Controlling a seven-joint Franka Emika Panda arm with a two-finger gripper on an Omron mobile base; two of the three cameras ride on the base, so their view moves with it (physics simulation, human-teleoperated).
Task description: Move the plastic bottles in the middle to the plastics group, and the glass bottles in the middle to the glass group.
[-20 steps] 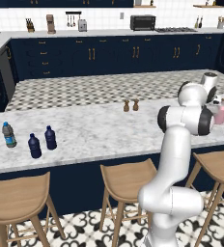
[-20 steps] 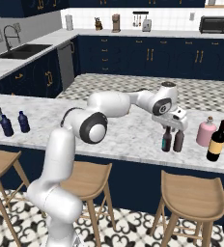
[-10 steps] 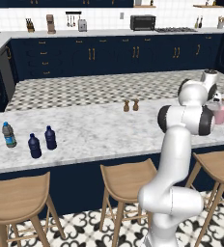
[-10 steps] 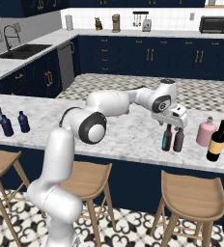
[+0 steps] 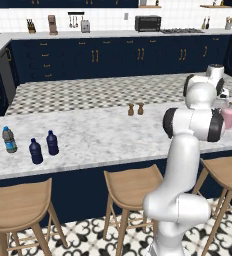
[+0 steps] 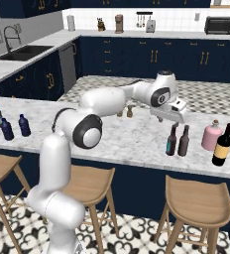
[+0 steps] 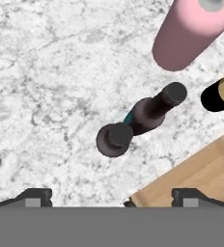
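Note:
My gripper hangs open over the right part of the counter, its fingertips spread wide with nothing between them. Right below stand two slim dark glass bottles, close together: a plain brown one and one with a teal label; the pair is upright. Just to their right are the pink bottle and the dark yellow-labelled bottle. At the counter's left end, two short navy plastic bottles stand beside the clear blue-labelled bottle.
Two tiny brown shakers stand mid-counter towards the far edge. Wooden stools line the near side under the counter's edge; one shows under the hand as a stool seat. Bare marble lies between the two bottle groups.
The jaws have gone from nearly shut around a dark bottle's neck to wide open, letting it go. The bottle stands beside the other dark one. The arm has risen and drawn back, clear of the bottles' tops.

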